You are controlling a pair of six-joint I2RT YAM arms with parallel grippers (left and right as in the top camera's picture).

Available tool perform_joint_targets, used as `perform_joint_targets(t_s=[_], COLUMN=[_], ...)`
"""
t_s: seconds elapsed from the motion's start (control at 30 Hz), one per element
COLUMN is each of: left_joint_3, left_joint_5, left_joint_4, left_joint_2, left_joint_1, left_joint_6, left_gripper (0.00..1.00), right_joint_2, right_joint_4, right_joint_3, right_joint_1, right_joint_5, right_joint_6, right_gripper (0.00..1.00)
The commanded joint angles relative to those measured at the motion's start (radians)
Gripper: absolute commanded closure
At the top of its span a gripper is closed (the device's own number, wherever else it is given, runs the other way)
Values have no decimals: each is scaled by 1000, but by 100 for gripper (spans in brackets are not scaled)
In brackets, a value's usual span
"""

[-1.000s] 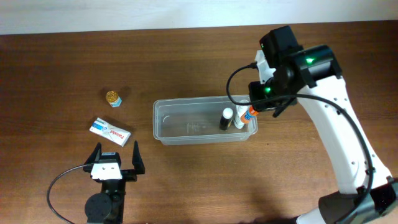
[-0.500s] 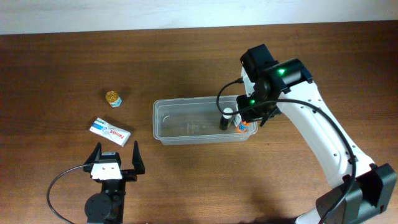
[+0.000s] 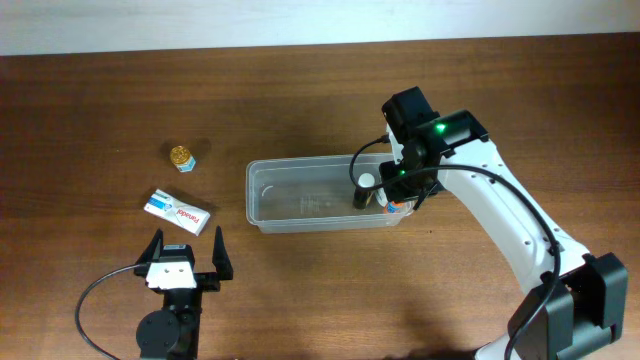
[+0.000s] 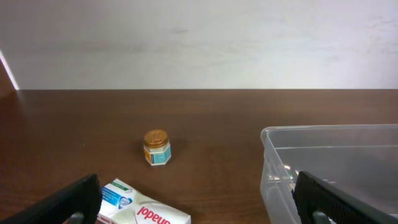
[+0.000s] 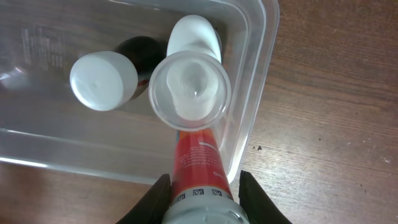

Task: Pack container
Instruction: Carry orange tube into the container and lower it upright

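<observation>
I see the container lying long axis left-right, its left half bare.
My right gripper clamps a red tube cap-down beside the right wall; my left gripper gapes.

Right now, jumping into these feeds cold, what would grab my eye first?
The right gripper, over the right end of the clear container, clamps a red-labelled tube with a clear cap, pointing it down beside a white-capped dark bottle already inside. To the container's left, a small gold-lidded jar and a white box lie on the table, with the left gripper open nearby.
</observation>
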Motion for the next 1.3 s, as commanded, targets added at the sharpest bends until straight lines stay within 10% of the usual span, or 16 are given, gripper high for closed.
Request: perform_joint_targets(t_s=[0.0, 1.27], left_joint_3=[0, 0], left_joint_5=[1, 1], left_joint_4=[-6, -6], left_joint_2=[0, 0], left_joint_1=[5, 5], left_joint_6=[19, 19], left_gripper=[1, 1], right_joint_2=[3, 5], right_joint_4=[9, 74], right_joint_3=[-8, -56], right_joint_1=[11, 23], right_joint_5=[53, 45], right_joint_6=[30, 82], right_gripper=[73, 73])
